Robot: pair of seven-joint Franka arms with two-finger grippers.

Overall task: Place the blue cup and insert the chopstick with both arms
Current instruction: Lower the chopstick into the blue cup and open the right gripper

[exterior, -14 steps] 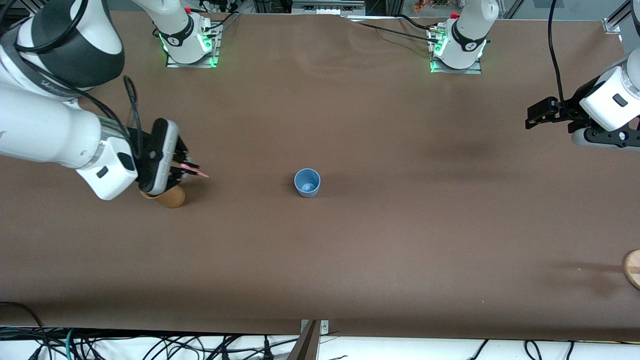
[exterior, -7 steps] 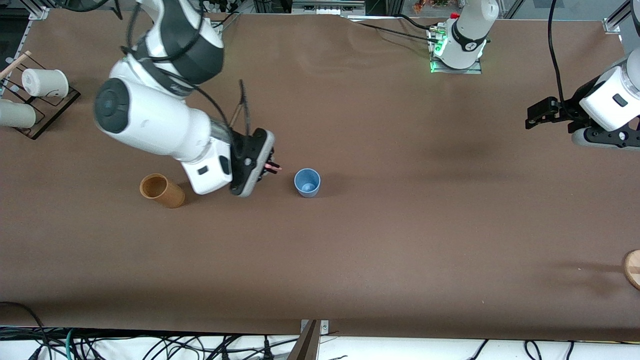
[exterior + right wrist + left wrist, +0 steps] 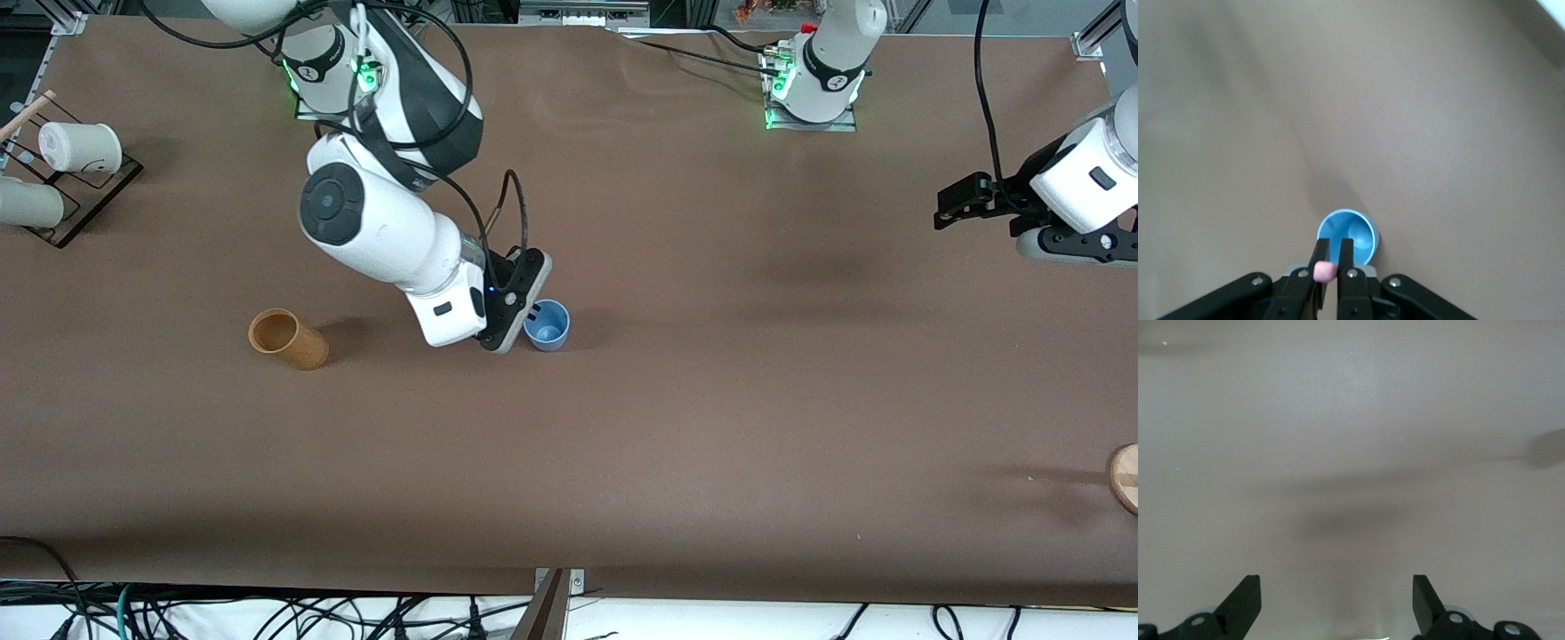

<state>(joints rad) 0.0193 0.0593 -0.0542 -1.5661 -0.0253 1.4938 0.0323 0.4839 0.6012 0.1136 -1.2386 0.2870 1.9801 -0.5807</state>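
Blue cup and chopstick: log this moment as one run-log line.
right gripper: shut on chopstick, over blue cup rim | blue cup: upright, mid-table | left gripper: open, waiting over bare table | insertion: not yet done

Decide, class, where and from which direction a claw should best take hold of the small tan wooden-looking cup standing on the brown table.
Probably at the rim, from above. The small tan wooden-looking cup stands upright, mouth open, with bare brown table around it, so one finger could drop inside and one outside the wall. It has no handle, and a side grip across its round body might slip or topple it.
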